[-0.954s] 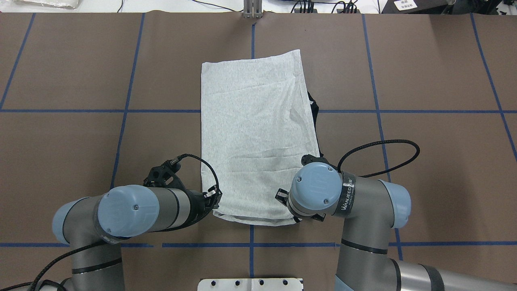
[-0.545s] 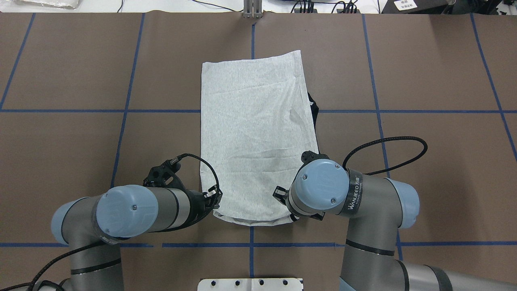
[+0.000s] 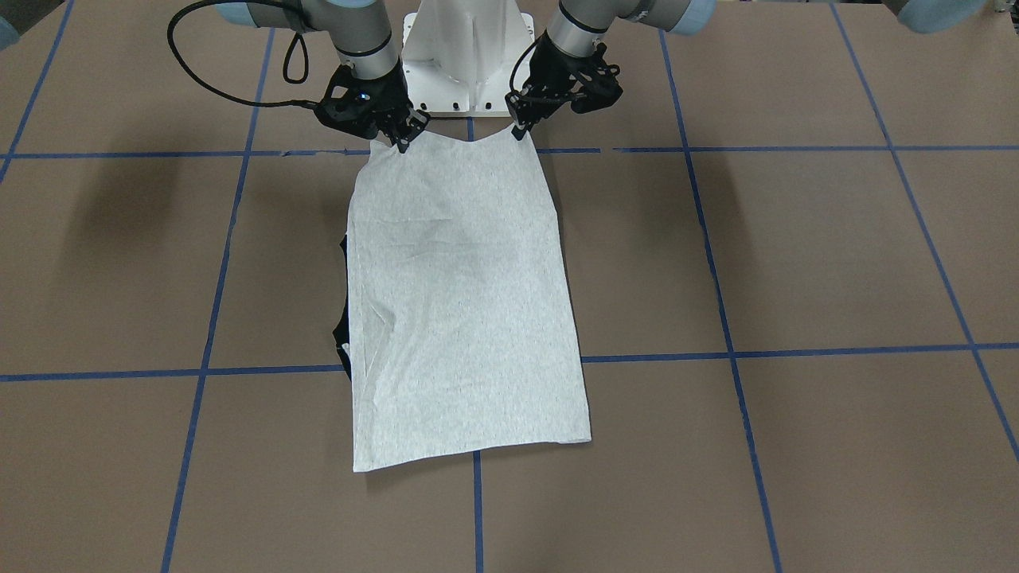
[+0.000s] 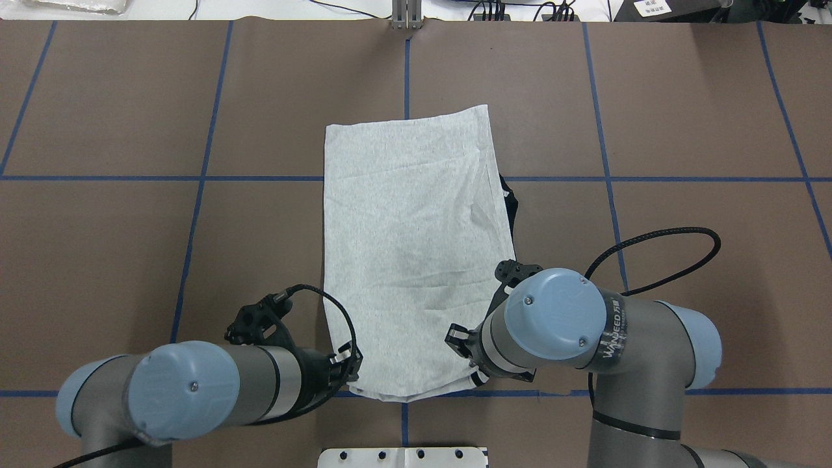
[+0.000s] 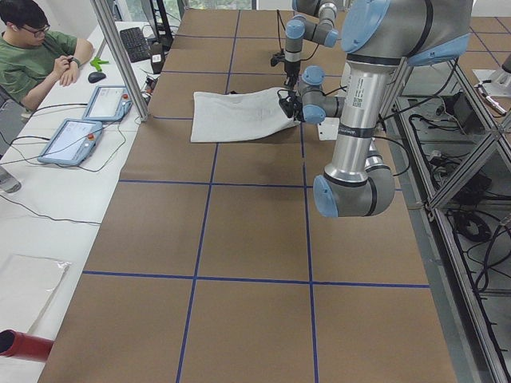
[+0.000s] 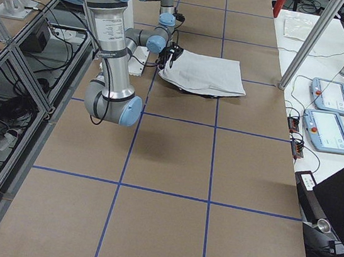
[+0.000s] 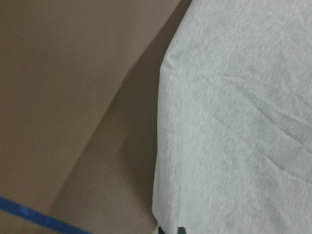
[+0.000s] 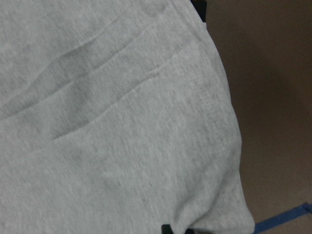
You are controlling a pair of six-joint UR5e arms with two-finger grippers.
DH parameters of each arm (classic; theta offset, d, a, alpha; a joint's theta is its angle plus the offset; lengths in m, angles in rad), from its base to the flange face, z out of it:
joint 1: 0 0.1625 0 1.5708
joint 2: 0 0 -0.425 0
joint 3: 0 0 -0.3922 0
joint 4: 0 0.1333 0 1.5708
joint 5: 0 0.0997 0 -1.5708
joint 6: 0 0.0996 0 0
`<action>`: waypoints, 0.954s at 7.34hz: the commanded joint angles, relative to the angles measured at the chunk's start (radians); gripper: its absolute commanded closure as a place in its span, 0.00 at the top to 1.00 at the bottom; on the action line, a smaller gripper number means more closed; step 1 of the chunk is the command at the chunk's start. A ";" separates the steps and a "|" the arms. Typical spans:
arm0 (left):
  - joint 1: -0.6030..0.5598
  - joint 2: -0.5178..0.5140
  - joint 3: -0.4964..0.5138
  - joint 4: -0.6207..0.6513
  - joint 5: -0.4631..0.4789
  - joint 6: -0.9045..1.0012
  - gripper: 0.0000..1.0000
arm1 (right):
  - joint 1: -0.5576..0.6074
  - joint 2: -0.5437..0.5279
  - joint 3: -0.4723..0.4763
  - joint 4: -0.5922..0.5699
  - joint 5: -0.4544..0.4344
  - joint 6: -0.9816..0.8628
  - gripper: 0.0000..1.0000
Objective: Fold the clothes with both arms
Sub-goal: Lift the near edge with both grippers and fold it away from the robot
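The clothes are one light grey T-shirt [image 4: 409, 247], folded into a long strip on the brown table [image 4: 130, 260], with black collar trim [image 4: 510, 201] peeking out at its right side. My left gripper [image 4: 351, 372] is shut on the near left corner. The right gripper [image 4: 469, 376], mostly hidden under its wrist, is shut on the near right corner. In the front-facing view the T-shirt [image 3: 462, 302] has both near corners lifted, pinched by the left gripper [image 3: 521, 131] and the right gripper [image 3: 402, 143]. Both wrist views show grey cloth [image 7: 234, 122] [image 8: 122, 122] beside the brown table.
Blue tape lines [image 4: 195, 178] grid the table. The white pedestal base [image 3: 470, 48] stands just behind the held edge. A seated person [image 5: 32, 48] and teach pendants [image 5: 72, 140] are at a side desk beyond the table's far edge.
Both arms have pulled back toward the robot's base, dragging the T-shirt nearer; its far edge and near edge have both slid toward the base. Both grips have held.
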State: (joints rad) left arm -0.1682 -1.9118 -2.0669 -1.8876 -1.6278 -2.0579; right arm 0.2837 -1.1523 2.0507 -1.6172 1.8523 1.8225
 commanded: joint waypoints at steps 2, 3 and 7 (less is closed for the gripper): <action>0.068 0.011 -0.202 0.189 -0.003 -0.038 0.00 | -0.012 -0.027 0.103 0.002 0.120 0.003 0.00; 0.064 0.011 -0.200 0.190 -0.010 -0.036 0.00 | 0.011 -0.023 0.094 0.005 0.111 -0.003 0.00; -0.132 -0.007 -0.177 0.188 -0.059 0.028 0.00 | 0.165 0.032 0.031 0.008 0.105 -0.094 0.00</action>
State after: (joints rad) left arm -0.2318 -1.9166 -2.2504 -1.6997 -1.6762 -2.0547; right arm 0.4110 -1.1500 2.1098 -1.6105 1.9588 1.7546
